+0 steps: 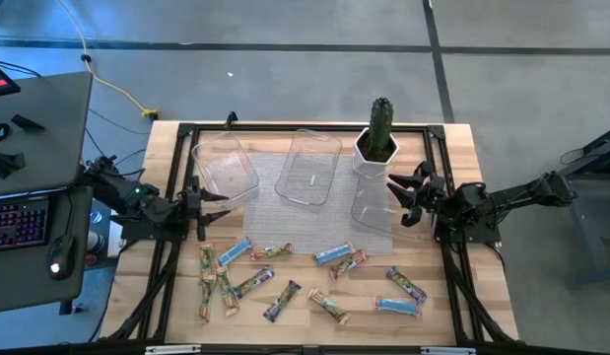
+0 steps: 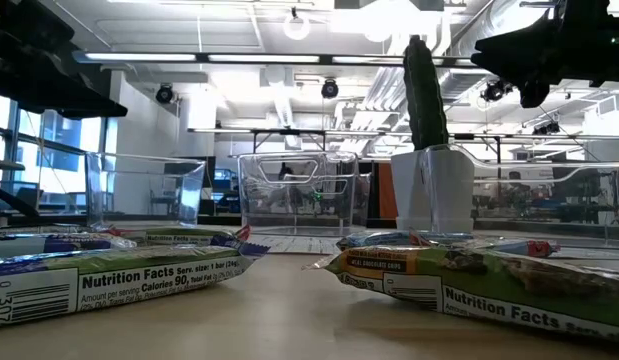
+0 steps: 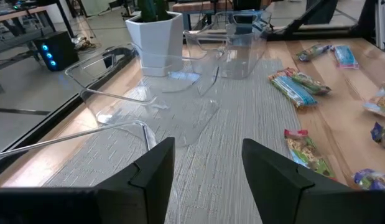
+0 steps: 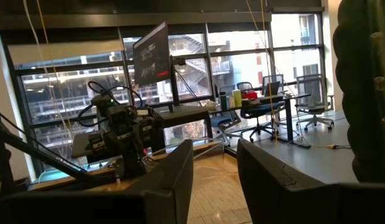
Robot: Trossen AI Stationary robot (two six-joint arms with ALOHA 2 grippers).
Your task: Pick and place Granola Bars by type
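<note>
Granola Bars (image 1: 334,253) lie scattered on the near half of the wooden table (image 1: 462,163), about a dozen flat rectangular foil-wrapped pieces, none in a tray. We note light blue wrappers in the middle and at the near right (image 1: 397,306), green-tan ones clustered at the near left (image 1: 207,258), one purple bar (image 1: 281,301) near the front centre and red-tan ones beside it. In the low view the wrappers look crinkled and glossy, with printed nutrition panels facing the camera.

Far of the bars, a grey woven mat (image 1: 275,225) carries three clear plastic trays: a left tray (image 1: 225,170), a middle tray (image 1: 309,166) and a right tray (image 1: 372,207), all thin-walled, rounded at the corners and empty. A white faceted pot holding a green cactus (image 1: 379,138) stands at the far right, touching the right tray's area.

Left gripper (image 1: 214,202) hovers at the table's left edge beside the left tray; its dark fingers stand apart with nothing between them. Right gripper (image 1: 403,197) hangs raised at the right, near the cactus; its fingers are spread with a gap and hold nothing.
</note>
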